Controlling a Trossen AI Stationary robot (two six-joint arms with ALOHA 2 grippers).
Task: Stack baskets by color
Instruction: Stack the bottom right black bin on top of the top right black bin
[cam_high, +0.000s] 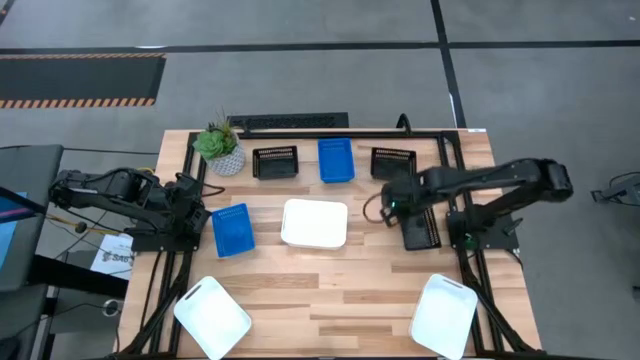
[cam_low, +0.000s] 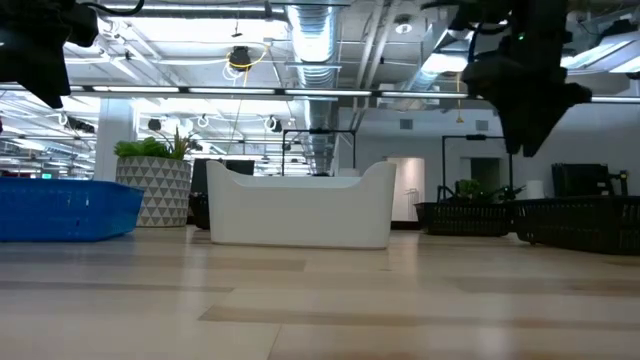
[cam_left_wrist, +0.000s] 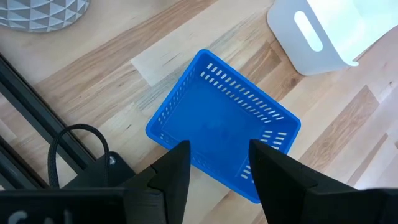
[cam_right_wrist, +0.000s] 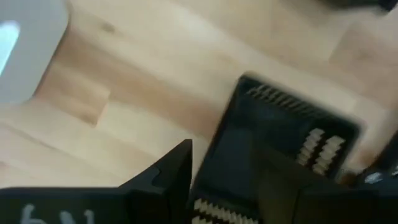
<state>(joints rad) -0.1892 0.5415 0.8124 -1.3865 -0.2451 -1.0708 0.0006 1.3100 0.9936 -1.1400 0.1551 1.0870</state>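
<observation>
Black basket (cam_right_wrist: 273, 149) blurs, partly hidden behind the right tool (cam_right_wrist: 221, 180).

Baskets — three white (cam_high: 314, 223), two blue (cam_high: 335, 160), three black (cam_high: 275, 162)

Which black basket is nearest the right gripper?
The black basket by the right arm's base, just below the right gripper. The other two black baskets sit in the far row.
</observation>
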